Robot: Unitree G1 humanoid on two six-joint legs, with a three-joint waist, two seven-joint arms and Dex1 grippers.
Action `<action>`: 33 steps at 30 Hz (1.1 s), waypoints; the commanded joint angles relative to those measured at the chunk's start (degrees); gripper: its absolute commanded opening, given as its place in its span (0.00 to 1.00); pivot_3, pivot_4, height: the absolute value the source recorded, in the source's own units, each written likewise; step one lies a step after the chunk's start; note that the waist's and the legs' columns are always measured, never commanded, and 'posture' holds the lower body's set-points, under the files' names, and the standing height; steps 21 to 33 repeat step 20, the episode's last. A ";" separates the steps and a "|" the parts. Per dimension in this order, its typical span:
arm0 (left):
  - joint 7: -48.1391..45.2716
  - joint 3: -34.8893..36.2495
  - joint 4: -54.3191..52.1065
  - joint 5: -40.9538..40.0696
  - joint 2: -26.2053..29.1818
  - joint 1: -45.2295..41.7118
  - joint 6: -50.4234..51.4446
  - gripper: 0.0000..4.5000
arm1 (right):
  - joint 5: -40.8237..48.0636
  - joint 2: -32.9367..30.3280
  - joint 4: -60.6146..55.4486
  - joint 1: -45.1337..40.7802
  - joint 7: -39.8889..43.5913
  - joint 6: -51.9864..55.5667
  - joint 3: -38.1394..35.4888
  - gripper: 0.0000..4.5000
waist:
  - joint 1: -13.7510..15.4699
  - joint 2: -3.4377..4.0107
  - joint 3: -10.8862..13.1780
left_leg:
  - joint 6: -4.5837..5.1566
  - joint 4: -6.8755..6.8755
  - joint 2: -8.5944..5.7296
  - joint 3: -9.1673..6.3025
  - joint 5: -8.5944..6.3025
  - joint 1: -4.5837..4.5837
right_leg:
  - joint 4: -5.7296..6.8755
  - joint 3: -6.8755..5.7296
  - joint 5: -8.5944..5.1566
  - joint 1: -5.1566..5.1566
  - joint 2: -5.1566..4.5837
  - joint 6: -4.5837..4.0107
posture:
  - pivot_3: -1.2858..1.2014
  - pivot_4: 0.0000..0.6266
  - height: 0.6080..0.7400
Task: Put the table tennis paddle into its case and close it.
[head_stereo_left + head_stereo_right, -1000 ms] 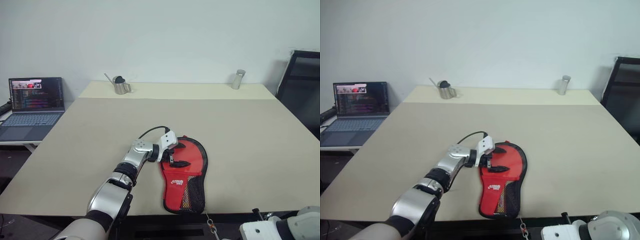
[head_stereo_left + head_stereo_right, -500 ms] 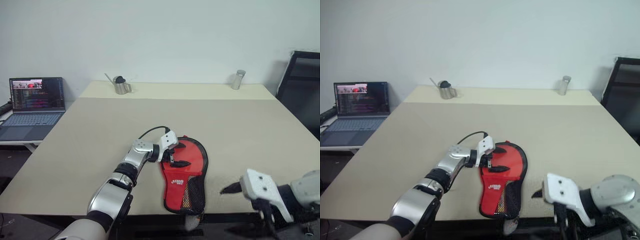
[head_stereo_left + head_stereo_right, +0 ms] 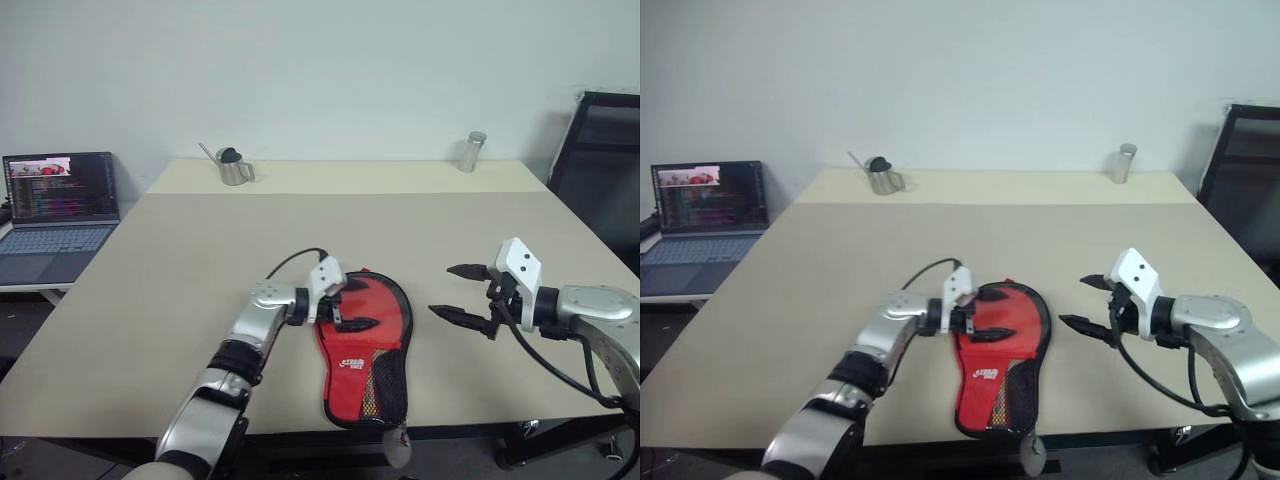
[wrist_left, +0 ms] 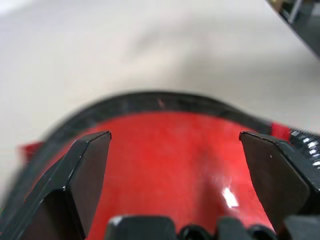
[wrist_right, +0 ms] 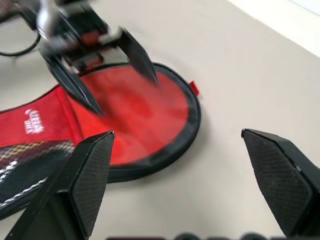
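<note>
The case lies flat near the table's front edge, red side up, with white lettering and a mesh panel towards me. Its zipper pull hangs over the edge. My left gripper is open just above the round end of the case, both fingers over the red fabric. To the right of the case, my right gripper hovers open and empty over the table, pointing at the case. The table tennis paddle is hidden or out of view.
At the far left of the table stands a metal watering can, at the far right a metal cylinder. An open laptop sits on a side table to the left. A black chair stands at the right.
My right arm has come up from below the table's front edge and forward, and its gripper has opened beside the case. My left gripper has lifted slightly. The camera has shifted.
</note>
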 commanded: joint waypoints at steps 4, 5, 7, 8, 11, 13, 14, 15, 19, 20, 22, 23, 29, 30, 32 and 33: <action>6.34 7.58 -21.46 -6.27 7.97 9.21 13.61 1.00 | -3.19 1.29 19.01 -8.64 5.21 -11.54 -0.91 0.99 | -0.55 0.11 0.07 | 0.00 0.00 -0.01 0.06 0.01 0.07 | 0.04 0.09 0.01 0.01 0.00 -0.01 | 0.52 0.24 1.00; 7.72 7.97 -23.64 -6.66 8.38 10.22 15.01 1.00 | -3.61 0.92 22.74 -10.16 6.70 -13.18 -1.05 0.99 | -0.56 0.13 0.09 | 0.00 0.01 -0.01 0.08 0.01 0.07 | 0.04 0.12 0.01 0.01 0.00 -0.01 | 0.52 0.24 1.00; 10.13 8.97 -27.29 -7.37 8.97 12.10 17.03 1.00 | -4.53 0.02 29.49 -12.95 9.42 -15.97 -1.06 0.99 | -0.24 0.13 0.13 | 0.00 0.02 -0.03 0.10 0.01 0.06 | 0.03 0.14 0.02 0.01 -0.01 0.00 | 0.52 0.24 1.00; 11.08 9.46 -28.67 -7.67 9.28 13.01 17.57 1.00 | -5.08 -0.25 32.49 -14.28 10.34 -16.91 -0.88 0.99 | -0.03 0.15 0.14 | 0.00 0.04 -0.06 0.09 0.01 0.05 | 0.02 0.11 0.02 0.01 -0.02 0.00 | 0.52 0.24 1.00; 13.71 9.96 -31.05 -7.58 9.98 14.85 18.14 1.00 | -7.32 -0.69 41.52 -18.08 12.62 -19.56 -0.08 0.99 | 0.24 0.15 0.14 | 0.00 0.02 -0.06 0.16 0.01 0.05 | -0.02 0.18 0.03 0.01 -0.03 -0.01 | 0.52 0.24 1.00; 14.73 10.17 -31.69 -7.76 10.49 15.73 18.39 1.00 | -8.67 -0.52 45.19 -19.49 13.72 -20.92 0.62 0.99 | 0.35 0.15 0.15 | 0.00 0.01 -0.06 0.19 0.01 0.05 | -0.03 0.20 0.03 0.01 -0.03 -0.02 | 0.52 0.24 1.00; 14.71 10.42 -32.01 -8.12 10.95 16.46 18.35 1.00 | -9.14 -0.22 45.82 -19.66 14.11 -21.14 0.92 0.99 | 0.34 0.15 0.15 | 0.00 0.01 -0.05 0.20 0.01 0.06 | -0.02 0.20 0.03 0.01 -0.03 -0.02 | 0.52 0.24 1.00; 14.71 10.81 -32.35 -8.42 11.51 17.36 18.31 1.00 | -9.35 -0.02 45.38 -19.31 14.64 -20.84 1.24 0.99 | 0.34 0.16 0.15 | 0.00 0.00 -0.03 0.21 0.01 0.06 | -0.02 0.20 0.03 0.01 -0.02 -0.02 | 0.52 0.24 1.00; 16.50 11.63 -32.35 -9.03 12.42 18.55 18.16 1.00 | -9.64 -0.39 41.95 -17.03 16.22 -18.96 1.79 0.99 | 0.29 0.25 0.21 | 0.00 -0.01 0.00 0.30 0.01 0.07 | 0.03 0.29 0.03 -0.06 -0.02 -0.02 | 0.52 0.24 1.00; 16.94 11.44 -31.95 -8.96 12.38 18.31 17.87 1.00 | -9.89 -0.54 42.32 -17.05 16.44 -18.80 1.76 0.99 | 0.29 0.25 0.21 | 0.00 0.00 0.01 0.30 0.01 0.08 | 0.04 0.29 0.04 -0.07 -0.02 -0.04 | 0.52 0.24 1.00; 16.94 11.44 -31.95 -8.96 12.38 18.31 17.87 1.00 | -9.89 -0.54 42.32 -17.05 16.44 -18.80 1.76 0.99 | 0.29 0.25 0.21 | 0.00 0.00 0.01 0.30 0.01 0.08 | 0.04 0.29 0.04 -0.07 -0.02 -0.04 | 0.52 0.24 1.00; 16.94 11.44 -31.95 -8.96 12.38 18.31 17.87 1.00 | -9.89 -0.54 42.32 -17.05 16.44 -18.80 1.76 0.99 | 0.29 0.25 0.21 | 0.00 0.00 0.01 0.30 0.01 0.08 | 0.04 0.29 0.04 -0.07 -0.02 -0.04 | 0.52 0.24 1.00; 16.94 11.44 -31.95 -8.96 12.38 18.31 17.87 1.00 | -9.89 -0.54 42.32 -17.05 16.44 -18.80 1.76 0.99 | 0.29 0.25 0.21 | 0.00 0.00 0.01 0.30 0.01 0.08 | 0.04 0.29 0.04 -0.07 -0.02 -0.04 | 0.52 0.24 1.00; 16.94 11.44 -31.95 -8.96 12.38 18.31 17.87 1.00 | -9.89 -0.54 42.32 -17.05 16.44 -18.80 1.76 0.99 | 0.29 0.25 0.21 | 0.00 0.00 0.01 0.30 0.01 0.08 | 0.04 0.29 0.04 -0.07 -0.02 -0.04 | 0.52 0.24 1.00; 16.94 11.44 -31.95 -8.96 12.38 18.31 17.87 1.00 | -9.89 -0.54 42.32 -17.05 16.44 -18.80 1.76 0.99 | 0.29 0.25 0.21 | 0.00 0.00 0.01 0.30 0.01 0.08 | 0.04 0.29 0.04 -0.07 -0.02 -0.04 | 0.52 0.24 1.00; 16.94 11.44 -31.95 -8.96 12.38 18.31 17.87 1.00 | -9.89 -0.54 42.32 -17.05 16.44 -18.80 1.76 0.99 | 0.29 0.25 0.21 | 0.00 0.00 0.01 0.30 0.01 0.08 | 0.04 0.29 0.04 -0.07 -0.02 -0.04 | 0.52 0.24 1.00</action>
